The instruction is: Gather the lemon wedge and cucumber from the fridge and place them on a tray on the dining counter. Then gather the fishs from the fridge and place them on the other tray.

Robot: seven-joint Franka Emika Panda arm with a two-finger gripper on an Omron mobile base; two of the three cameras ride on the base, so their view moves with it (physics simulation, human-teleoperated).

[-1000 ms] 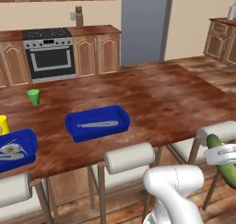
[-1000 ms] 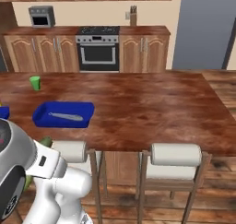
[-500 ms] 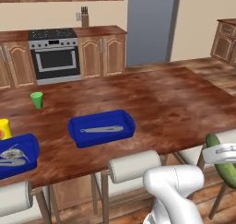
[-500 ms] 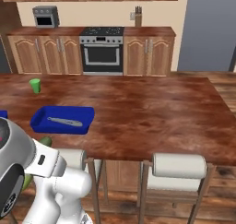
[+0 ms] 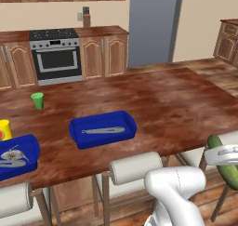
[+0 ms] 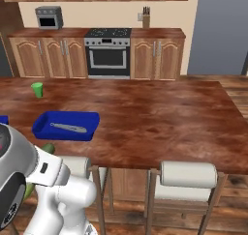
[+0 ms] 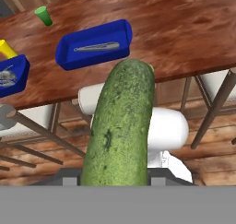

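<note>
A large dark green cucumber (image 7: pixel 122 126) runs up the middle of the hand view, and my gripper (image 5: pixel 224 155) is shut on it below the counter's near right corner. Its green body (image 5: pixel 225 164) shows at the right edge of the left base view. It also peeks out behind my arm as a green cucumber end (image 6: pixel 47 148). A blue tray (image 5: pixel 103 129) with a slim silver object stands mid-counter. A second blue tray (image 5: pixel 18 154) holding silver items sits at the left edge. The grey fridge (image 5: pixel 153 25) stands at the back. The lemon wedge and the fishs are out of view.
White-cushioned stools (image 5: pixel 135 167) line the near edge of the wooden dining counter (image 5: pixel 167 104). A green cup (image 5: pixel 37 100) and a yellow container (image 5: pixel 4 129) stand at the counter's left. A stove (image 5: pixel 56 55) and wooden cabinets run along the back wall.
The whole picture has shifted, so the base has moved and turned along the counter. The cucumber stays in the gripper.
</note>
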